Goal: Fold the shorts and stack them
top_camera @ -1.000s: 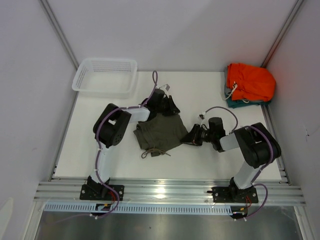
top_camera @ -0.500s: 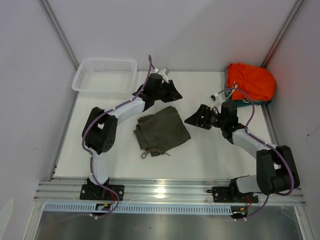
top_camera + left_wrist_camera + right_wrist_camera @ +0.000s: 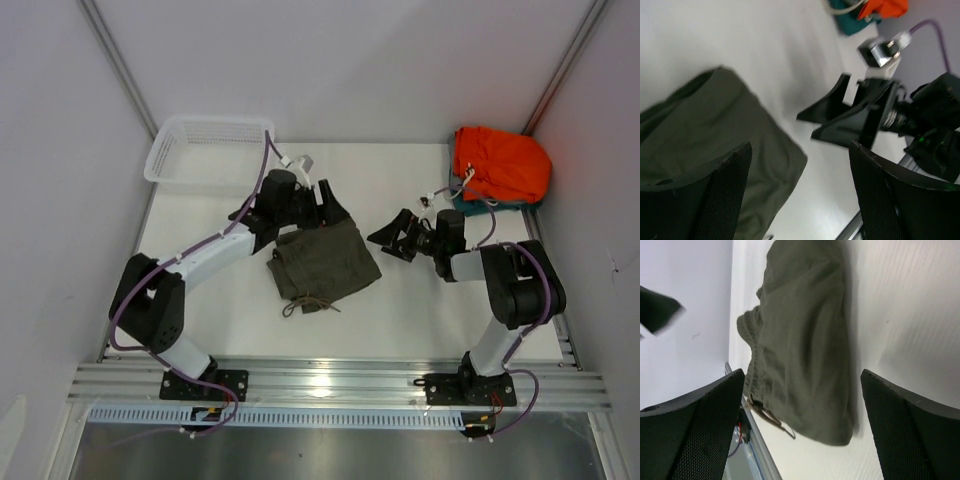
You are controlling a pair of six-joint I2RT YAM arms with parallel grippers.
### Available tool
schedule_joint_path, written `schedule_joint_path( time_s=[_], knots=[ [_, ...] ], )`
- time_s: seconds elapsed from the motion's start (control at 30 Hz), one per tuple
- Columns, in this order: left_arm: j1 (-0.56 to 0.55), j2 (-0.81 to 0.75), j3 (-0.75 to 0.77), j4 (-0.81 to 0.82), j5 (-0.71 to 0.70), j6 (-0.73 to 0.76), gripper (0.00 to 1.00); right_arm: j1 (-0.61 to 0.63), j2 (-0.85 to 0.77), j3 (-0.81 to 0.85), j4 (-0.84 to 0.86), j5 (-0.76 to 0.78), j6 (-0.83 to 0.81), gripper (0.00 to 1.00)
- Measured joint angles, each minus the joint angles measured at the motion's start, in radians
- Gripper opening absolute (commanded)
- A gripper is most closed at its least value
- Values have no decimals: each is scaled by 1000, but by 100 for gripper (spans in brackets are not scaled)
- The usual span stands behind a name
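top view, shorts: the olive shorts [image 3: 322, 262] are seen folded on the table [image 3: 420, 305] between the arms, with the cord trailing at the near edge.
top view, claws: the left gripper [image 3: 330, 207] is held over the far edge of the shorts and the right gripper [image 3: 395, 238] just beside their right edge; both are spread apart and nothing is held.
top view, basket: nothing is seen inside the white basket [image 3: 160, 165] at the far left.
top view, pile: orange shorts [image 3: 500, 165] are laid on a teal garment [image 3: 462, 205] at the far right.
left wrist view, risk: the fold could be dragged open if the spread left gripper [image 3: 800, 150] is lowered and only the top layer of the shorts [image 3: 705, 135] is caught.
right wrist view, risk: with the right gripper [image 3: 802, 375] spread wide, the shorts [image 3: 800, 340] could be pinched at one edge only; the bundle would likely sag and unfold when lifted, and the cord could be snagged.
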Motion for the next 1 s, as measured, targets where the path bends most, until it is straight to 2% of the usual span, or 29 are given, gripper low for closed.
schedule_joint_path(
  time_s=[0.2,0.3,0.47,0.63,1.0],
  knots=[
    [-2,-23,-251,74,5,-24,80,0,108,-82,266,36,134,99],
    [-3,-4,-312,106,12,-38,80,0,143,-105,352,52,179,100],
    [-6,86,-314,175,12,-53,79,14,211,-105,507,68,245,99],
    [-6,167,-299,200,13,-72,78,93,237,-115,591,115,273,100],
    [-11,185,-293,235,9,-87,78,128,252,-335,900,201,403,99]
  ],
)
